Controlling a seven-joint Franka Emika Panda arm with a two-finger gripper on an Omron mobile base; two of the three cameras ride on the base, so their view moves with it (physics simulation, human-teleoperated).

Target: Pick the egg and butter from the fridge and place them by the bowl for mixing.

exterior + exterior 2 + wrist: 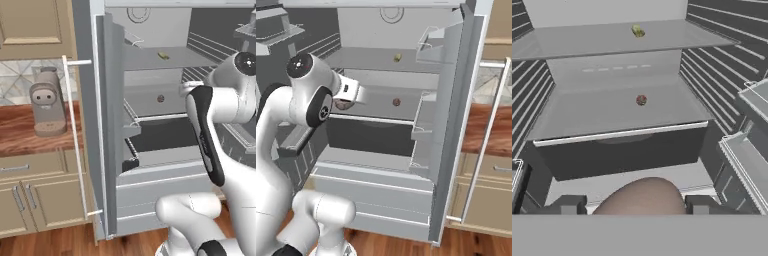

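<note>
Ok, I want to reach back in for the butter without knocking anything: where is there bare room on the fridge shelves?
The upper shelf is bare on both sides of the butter. The middle shelf is bare on either side of the small ball. It is tightest by the door bins on the hand view's right.

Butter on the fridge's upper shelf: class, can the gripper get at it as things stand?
Probably not yet. Nothing stands before the butter, but the gripper seems to hold a brown rounded thing between its fingers.
</note>
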